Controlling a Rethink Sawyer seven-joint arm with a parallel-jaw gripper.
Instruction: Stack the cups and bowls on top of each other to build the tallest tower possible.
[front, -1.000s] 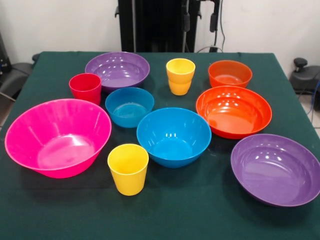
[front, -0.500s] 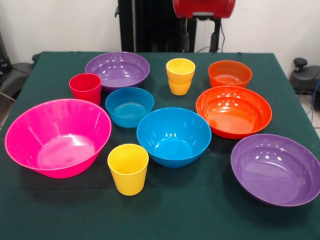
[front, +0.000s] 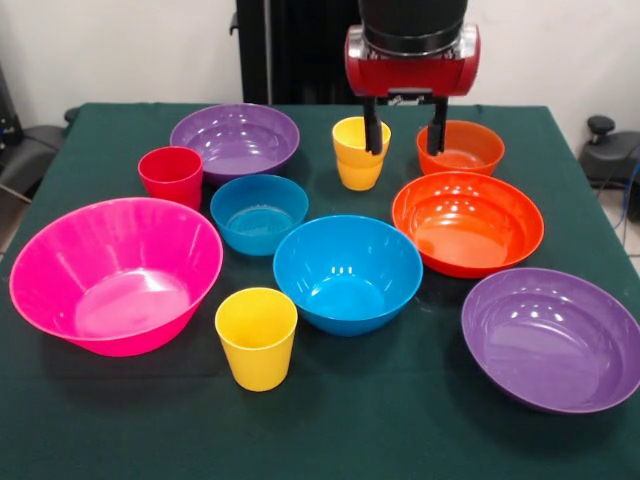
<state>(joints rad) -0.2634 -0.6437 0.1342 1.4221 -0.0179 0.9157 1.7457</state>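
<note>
My gripper (front: 405, 140) hangs open and empty at the back of the table, its fingers (front: 373, 137) spread between a yellow cup pair (front: 360, 160), one nested in the other, and the small orange bowl (front: 462, 150). Another yellow cup (front: 257, 340) stands at the front, and a red-pink cup (front: 171, 176) at the back left. The bowls stand apart, none nested: big pink (front: 115, 275), purple (front: 235, 140), purple (front: 553, 338), small blue (front: 259, 213), larger blue (front: 347, 272), wide orange (front: 467, 222). No tower shows.
Everything stands on a dark green cloth-covered table (front: 400, 430). The robot's black pedestal (front: 300, 50) rises behind the far edge. A black device (front: 605, 150) sits off the table's right side and dark seat parts (front: 25, 150) off its left.
The arm has come down into view from the top. One second ago only its fingertips showed; now its open gripper hangs high between the nested yellow cups and the small orange bowl.
</note>
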